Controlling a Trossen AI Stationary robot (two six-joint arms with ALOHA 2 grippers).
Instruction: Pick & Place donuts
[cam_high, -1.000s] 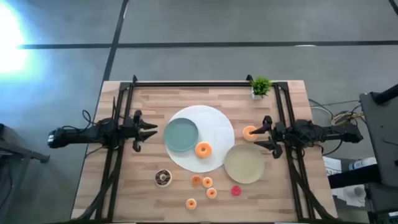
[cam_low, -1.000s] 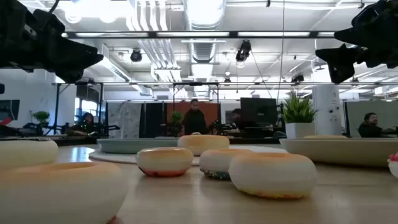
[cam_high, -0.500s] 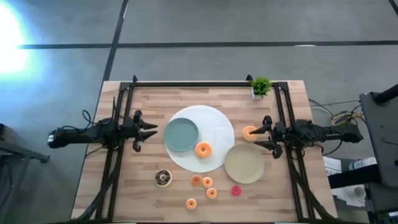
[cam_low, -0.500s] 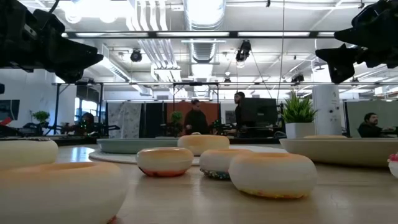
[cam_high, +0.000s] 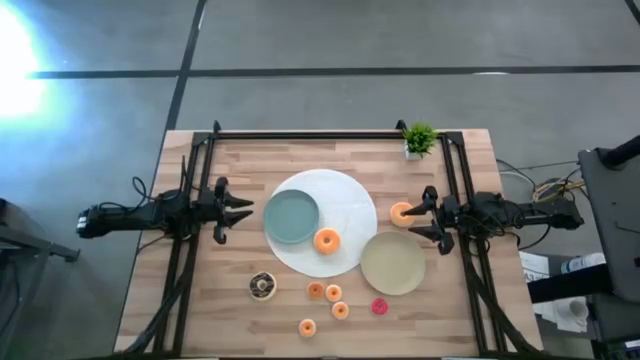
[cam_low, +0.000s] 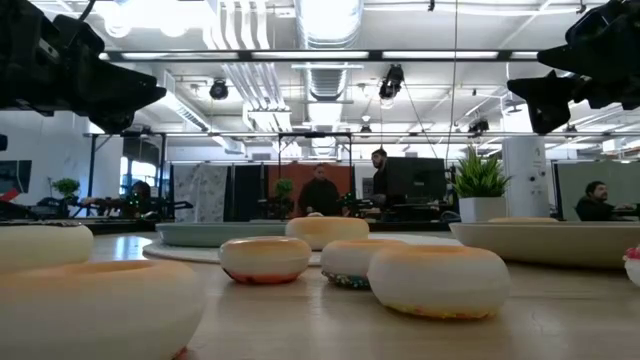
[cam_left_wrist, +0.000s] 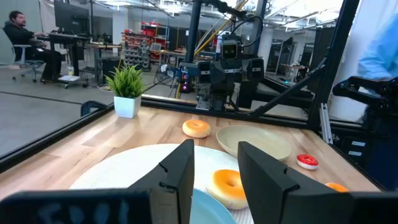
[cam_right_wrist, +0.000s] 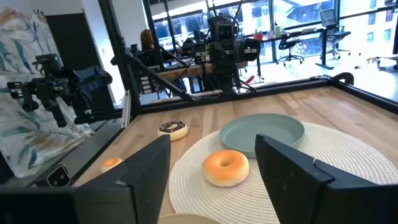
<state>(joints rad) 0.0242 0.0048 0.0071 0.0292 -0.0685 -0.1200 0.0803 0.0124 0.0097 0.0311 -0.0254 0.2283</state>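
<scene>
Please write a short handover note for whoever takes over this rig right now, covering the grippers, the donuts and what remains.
Left gripper: open, empty, raised at the table's left side.
Right gripper: open, empty, raised at the right side, beside an orange donut lying on the wood.
One orange donut on the white mat, between the teal plate and beige plate; both plates hold nothing.
Chocolate donut, red donut and four small orange ones lie on the table's near part.
Done: no donut on a plate. Left: all of them.

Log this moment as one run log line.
left pincer: open, empty, table's left | right pincer: open, empty, beside orange donut | teal plate: empty
</scene>
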